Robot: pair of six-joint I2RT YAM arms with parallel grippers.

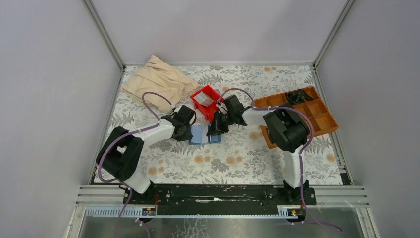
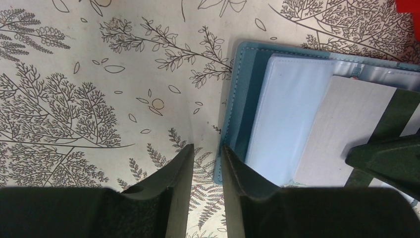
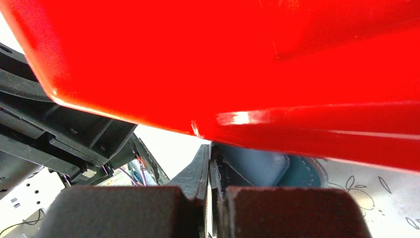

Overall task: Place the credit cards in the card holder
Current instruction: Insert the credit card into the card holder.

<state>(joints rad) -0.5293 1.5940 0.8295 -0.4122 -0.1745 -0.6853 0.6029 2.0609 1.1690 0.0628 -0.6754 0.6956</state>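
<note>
Bright, even light; blurry near foreground

Just in front of the red bin [image 1: 214, 112], a teal-blue card holder [image 1: 203, 135], spread open and flat with paler blue-white slots facing up. Over those slots, a whitish-grey credit card [image 2: 346, 130], thin and rectangular, lying askew and partly covering them. Inside the red bin, what looks like more pale cards [image 1: 206, 100].

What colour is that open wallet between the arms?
Teal-blue card holder, paler blue-white slots inside; clearest from the left wrist.
</note>
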